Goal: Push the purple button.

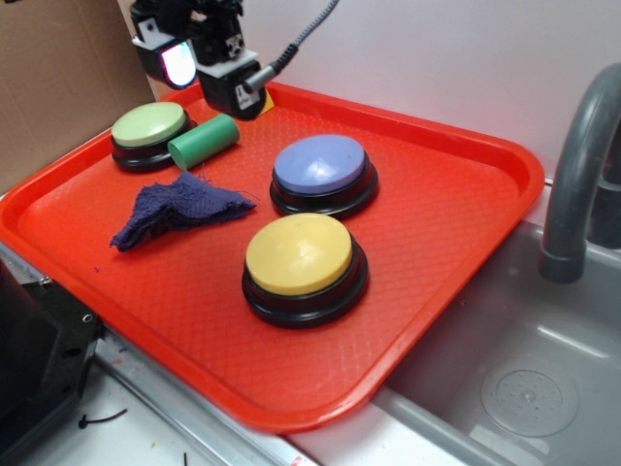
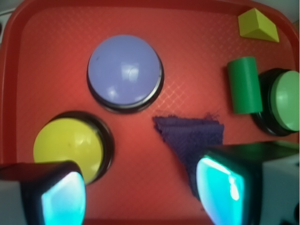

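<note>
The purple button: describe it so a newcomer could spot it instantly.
On the red tray, three dome buttons sit on black bases. The purple button is the large one nearest the tray's middle, behind the yellow button. Its periwinkle top separates it from the smaller green button.

Your gripper [image 1: 184,60] is a cluster of black blocky housings, edges trimmed in pale grey. You'll see a fingertip pad [image 1: 178,62] glowing white with a pink-green tint, set in a black frame. A boxy black module [image 1: 230,85] carries small white markings on its faces, too small to read. A grey ribbed cable [image 1: 303,37] plugs into that module. From the wrist view, both pads [image 2: 63,199] glow cyan inside rounded black frames on whitish bodies.
</note>
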